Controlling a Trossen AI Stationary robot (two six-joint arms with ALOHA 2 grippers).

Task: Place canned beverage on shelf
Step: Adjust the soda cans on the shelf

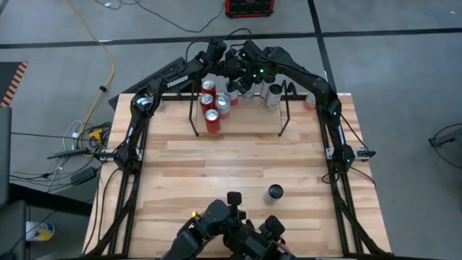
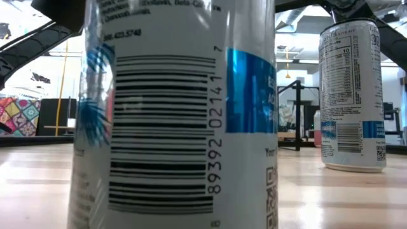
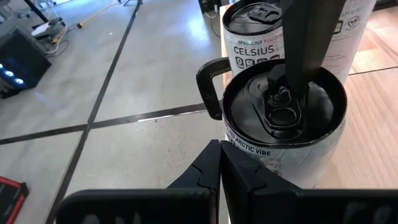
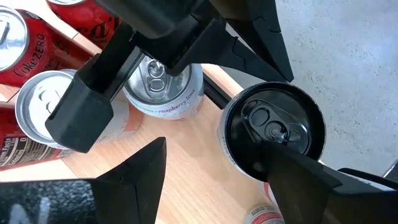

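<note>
Task well along: several cans (image 1: 213,108) already sit in the shelf (image 1: 238,101) at the desk's far edge. Both arms work there. Right gripper (image 4: 214,158) has fingers spread wide, nothing clamped; a black-top can (image 4: 273,127) stands just beside one finger, apparently just set down or about to be taken, can't tell which. Left gripper (image 3: 219,168) fully closed, empty, near same can. Left to do: two cans near the desk's near edge. Low view mostly blocked by a close can (image 2: 178,114); shelf rods barely visible.
</note>
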